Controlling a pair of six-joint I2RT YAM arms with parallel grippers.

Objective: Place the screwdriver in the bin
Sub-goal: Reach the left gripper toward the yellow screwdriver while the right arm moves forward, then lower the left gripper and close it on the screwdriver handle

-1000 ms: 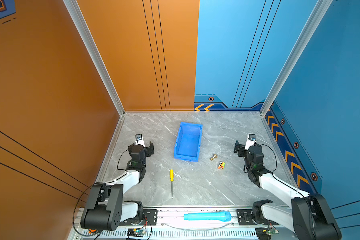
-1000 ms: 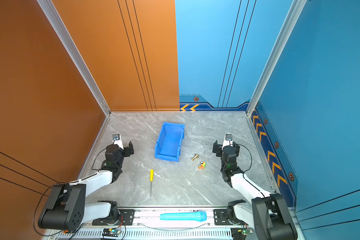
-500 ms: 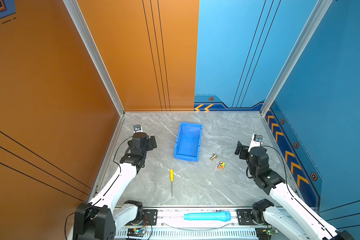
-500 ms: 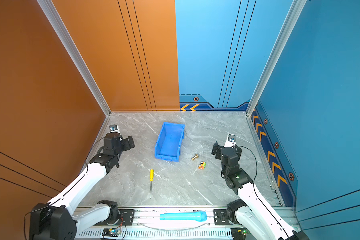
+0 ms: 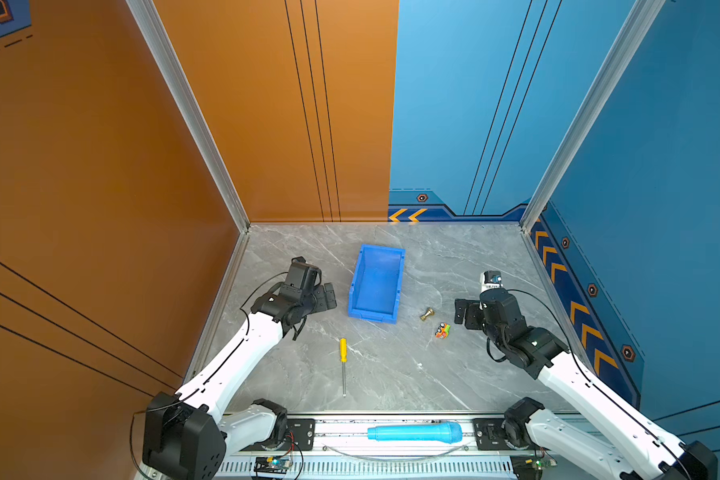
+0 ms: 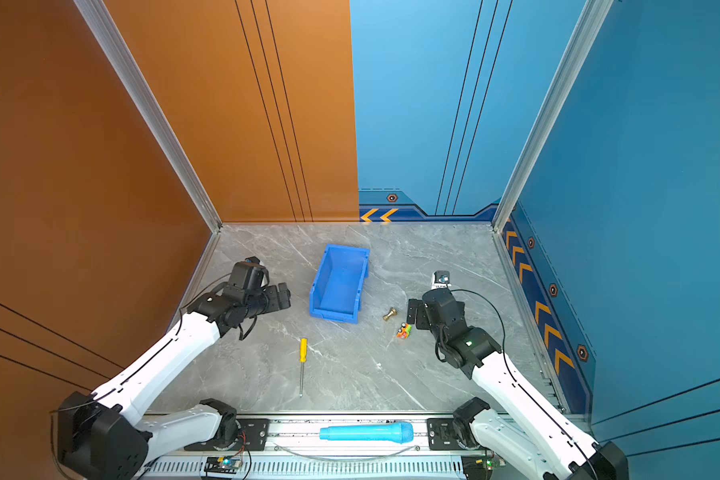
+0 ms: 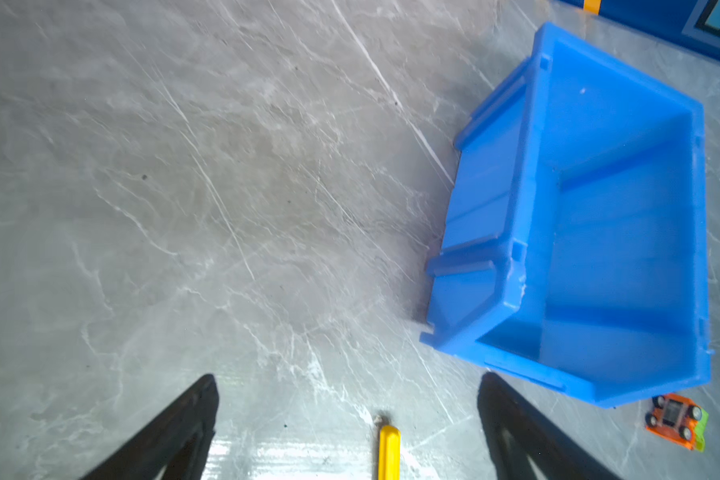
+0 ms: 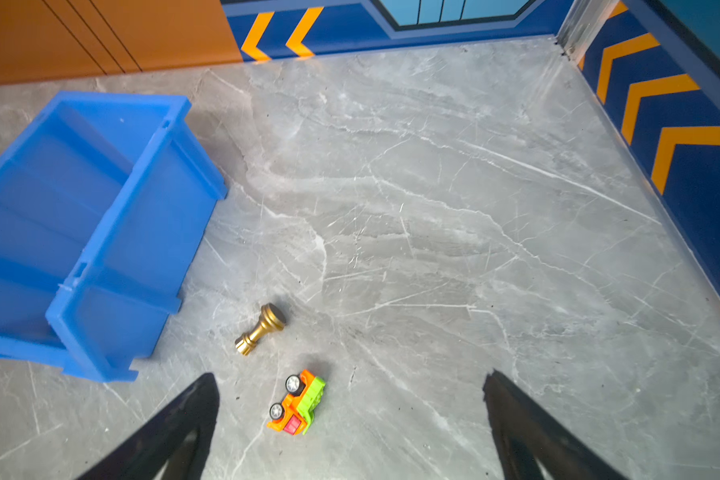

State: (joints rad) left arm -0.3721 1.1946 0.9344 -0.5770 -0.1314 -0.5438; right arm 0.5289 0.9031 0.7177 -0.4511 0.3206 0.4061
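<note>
step: reach screwdriver [image 5: 342,351], near bin [image 5: 373,314] front | left gripper [image 5: 327,295]: released, empty, beside bin | right gripper [image 5: 465,315]: released | advice: straddle handle crosswise, low

No words or numbers I can read anywhere; only orange chevron arrows [image 8: 251,35] painted along the dark-blue wall band [image 8: 350,29].

Robot test cell, lab type: grey marble-look counter [image 5: 454,257] boxed by orange wall [image 5: 287,124], blue wall [image 5: 454,104], aluminium posts [image 5: 190,112]; two arm bases [image 5: 267,417] on rail [image 5: 341,430] along counter's near edge.
</note>
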